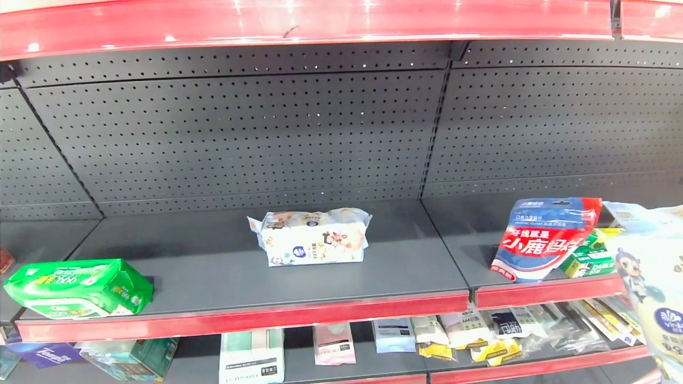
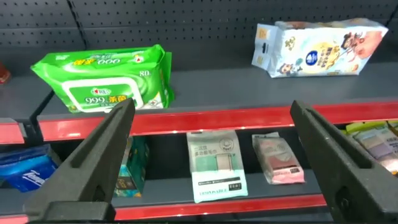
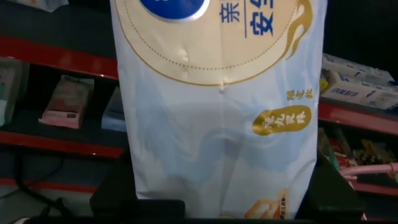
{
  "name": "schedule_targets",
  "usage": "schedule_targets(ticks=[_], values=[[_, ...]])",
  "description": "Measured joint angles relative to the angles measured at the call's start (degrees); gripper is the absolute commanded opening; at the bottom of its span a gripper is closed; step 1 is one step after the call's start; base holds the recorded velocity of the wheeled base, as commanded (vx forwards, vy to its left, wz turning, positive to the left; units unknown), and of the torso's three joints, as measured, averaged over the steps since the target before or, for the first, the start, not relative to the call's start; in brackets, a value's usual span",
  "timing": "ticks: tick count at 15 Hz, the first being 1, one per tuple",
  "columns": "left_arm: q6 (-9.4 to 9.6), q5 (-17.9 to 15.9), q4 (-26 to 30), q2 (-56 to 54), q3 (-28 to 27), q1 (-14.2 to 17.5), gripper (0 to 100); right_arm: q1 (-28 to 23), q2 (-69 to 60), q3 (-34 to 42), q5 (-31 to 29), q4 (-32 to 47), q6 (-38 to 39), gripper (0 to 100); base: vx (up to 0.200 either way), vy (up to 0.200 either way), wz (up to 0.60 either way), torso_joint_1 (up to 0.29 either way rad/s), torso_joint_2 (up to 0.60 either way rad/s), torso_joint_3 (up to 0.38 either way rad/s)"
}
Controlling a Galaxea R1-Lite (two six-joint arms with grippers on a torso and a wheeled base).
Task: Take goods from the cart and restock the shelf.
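My right gripper (image 3: 224, 208) is shut on a white pack of goods (image 3: 217, 99) with a gold oval and cartoon print. The pack stands upright between its dark fingers (image 3: 111, 190). In the head view this held pack (image 1: 653, 288) hangs at the far right, in front of the grey shelf (image 1: 224, 277). A similar white pack (image 1: 312, 237) lies in the middle of that shelf. My left gripper (image 2: 211, 155) is open and holds nothing. It sits in front of the shelf's red edge (image 2: 217, 118), between the green wipes pack (image 2: 106, 78) and the white pack (image 2: 320, 46).
A green wipes pack (image 1: 80, 288) lies at the shelf's front left. A red and blue pouch (image 1: 544, 237) leans on green boxes (image 1: 589, 258) on the right-hand section. The lower shelf (image 1: 373, 368) holds several small packets. A perforated back panel closes the shelf behind.
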Motion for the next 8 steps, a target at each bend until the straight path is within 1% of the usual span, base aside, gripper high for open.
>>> schedule_targets(ticks=[3, 5, 6, 7, 8], values=[[0.62, -0.32, -0.02, 0.18, -0.05, 0.13, 100, 0.43, -5.95, 1.99, 1.45, 0.02, 0.17, 0, 0.000, 0.000, 0.00, 0.000, 0.00, 0.000], [1.76, -0.55, -0.05, 0.55, -0.10, 0.40, 100, 0.17, -10.01, 3.91, 1.79, -0.17, 0.33, 0, 0.000, 0.000, 0.00, 0.000, 0.00, 0.000], [2.29, -1.51, -0.09, 0.85, -0.29, 0.15, 100, 0.04, -11.36, 4.56, 2.08, -0.39, 1.26, 0, 0.000, 0.000, 0.00, 0.000, 0.00, 0.000], [2.35, -2.19, -0.20, 1.56, -1.49, -0.24, 100, -0.11, -12.29, 4.99, 2.12, -0.44, 2.50, 0, 0.000, 0.000, 0.00, 0.000, 0.00, 0.000], [2.02, -2.52, -0.28, 2.94, -3.24, -0.49, 100, -0.13, -12.81, 5.18, 1.93, -0.50, 3.15, 0, 0.000, 0.000, 0.00, 0.000, 0.00, 0.000]])
